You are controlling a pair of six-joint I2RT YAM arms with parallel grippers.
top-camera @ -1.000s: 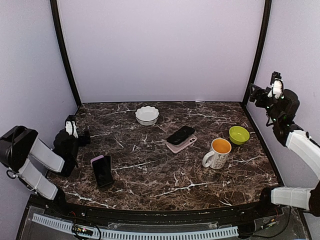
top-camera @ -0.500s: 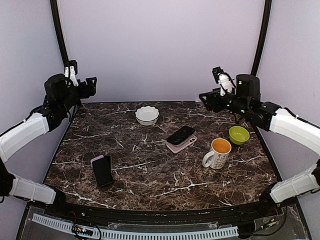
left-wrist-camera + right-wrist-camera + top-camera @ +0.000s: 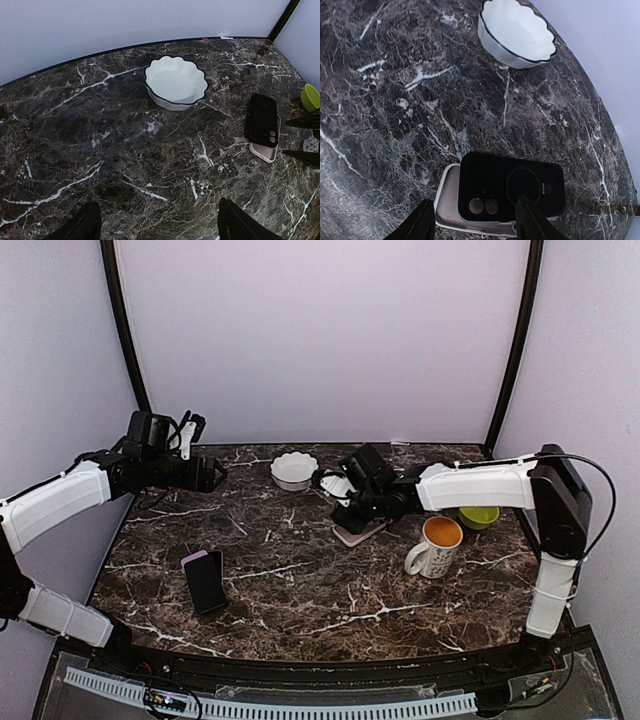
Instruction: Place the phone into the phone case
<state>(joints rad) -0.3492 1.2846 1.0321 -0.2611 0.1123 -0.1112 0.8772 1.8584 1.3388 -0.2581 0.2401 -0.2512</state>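
Left end effector (image 3: 208, 474): wide open, empty, in the air over the desk (image 3: 300, 590) at 10 o'clock.
Right end effector (image 3: 476, 225): about half open, holding nothing. My fingers (image 3: 422, 222) are still in the air above the phone; they do not touch it.
Phone (image 3: 512, 187): black, back up, askew on the pink case (image 3: 447, 202), just 1 o'clock of the desk's middle.
Bowl (image 3: 176, 87): white, 12 o'clock.
Mug (image 3: 437, 543): 4 o'clock of the phone.
Second phone (image 3: 207, 582): 8 o'clock, on a second case (image 3: 194, 559).
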